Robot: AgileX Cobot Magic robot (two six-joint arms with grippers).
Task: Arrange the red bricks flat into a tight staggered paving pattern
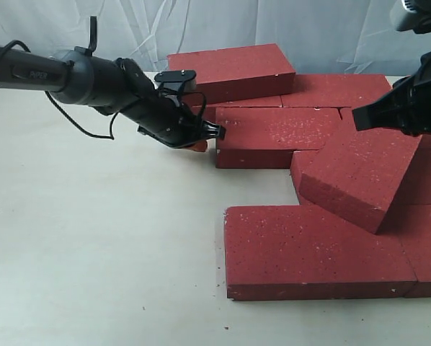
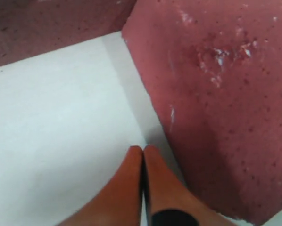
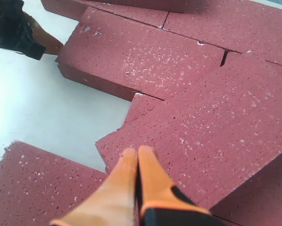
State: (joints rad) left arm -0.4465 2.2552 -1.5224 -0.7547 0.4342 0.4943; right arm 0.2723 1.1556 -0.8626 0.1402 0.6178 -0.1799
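Several red bricks lie in a cluster on the table. One brick (image 1: 233, 71) rests on top of the back row (image 1: 338, 90). A middle brick (image 1: 277, 133) lies flat. Another brick (image 1: 360, 173) sits tilted and skewed across its neighbours, above the front brick (image 1: 309, 249). My left gripper (image 1: 201, 144) is shut and empty, low over the table, its tips (image 2: 142, 149) right beside the end face of the middle brick (image 2: 216, 94). My right gripper (image 3: 135, 151) is shut with nothing in it, over the near corner of the tilted brick (image 3: 216, 122). Its fingertips are hidden in the exterior view.
The pale table (image 1: 93, 238) stretches bare to the left and front of the bricks. A white curtain (image 1: 129, 29) hangs behind. The right arm (image 1: 403, 108) hangs above the right side of the cluster. A further brick (image 1: 428, 245) adjoins the front brick at the right edge.
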